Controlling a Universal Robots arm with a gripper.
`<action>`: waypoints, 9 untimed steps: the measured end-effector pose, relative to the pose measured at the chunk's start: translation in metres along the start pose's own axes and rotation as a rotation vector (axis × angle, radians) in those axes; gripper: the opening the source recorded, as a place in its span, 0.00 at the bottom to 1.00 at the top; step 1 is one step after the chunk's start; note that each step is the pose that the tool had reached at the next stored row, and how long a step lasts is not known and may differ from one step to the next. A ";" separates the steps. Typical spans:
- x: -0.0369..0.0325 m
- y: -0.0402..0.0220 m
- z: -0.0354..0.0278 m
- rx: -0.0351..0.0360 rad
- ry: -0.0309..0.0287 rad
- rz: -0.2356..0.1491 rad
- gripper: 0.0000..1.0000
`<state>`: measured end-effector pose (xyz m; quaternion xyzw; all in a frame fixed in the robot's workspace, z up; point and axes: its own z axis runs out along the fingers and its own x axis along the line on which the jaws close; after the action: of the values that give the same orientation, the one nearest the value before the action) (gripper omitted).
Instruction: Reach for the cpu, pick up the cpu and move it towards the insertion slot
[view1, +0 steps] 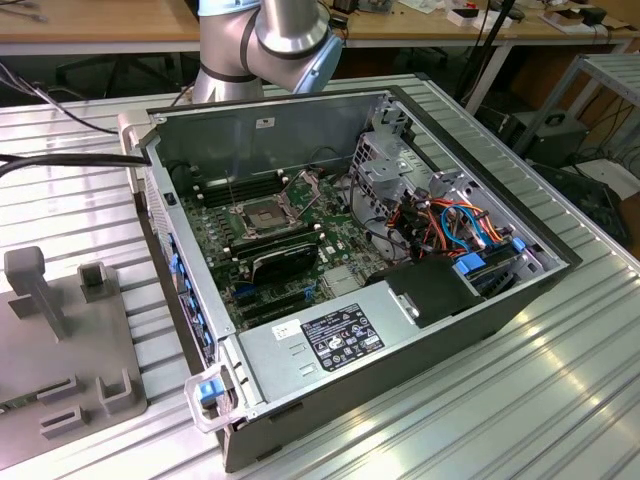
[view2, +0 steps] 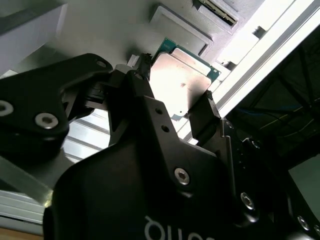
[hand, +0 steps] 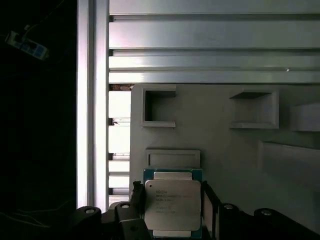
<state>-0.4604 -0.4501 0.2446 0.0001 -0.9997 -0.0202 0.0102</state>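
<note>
Silver-beige cpu (hand: 172, 205), green rim; black claw (view2: 175, 82).

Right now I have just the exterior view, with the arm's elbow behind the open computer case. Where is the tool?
Observer: Both wrist views show the tool over a grey fixture plate with raised pockets, lying on ribbed aluminium.
Operator: Is the cpu there?
Observer: Yes, the cpu sits between the tool's fingers, its metal face toward the first wrist camera.
Operator: Is it gripped?
Observer: The fingers lie against two opposite edges of it. I cannot tell whether it is lifted off the plate.
</note>
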 end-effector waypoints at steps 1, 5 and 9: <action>0.0002 0.0003 -0.0083 0.0000 0.0001 0.000 0.55; 0.0004 0.0007 -0.0174 -0.0002 0.0001 0.000 0.55; 0.0004 0.0008 -0.0205 -0.0001 0.0000 0.000 0.55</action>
<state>-0.4604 -0.4501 0.2651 0.0001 -0.9997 -0.0202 0.0102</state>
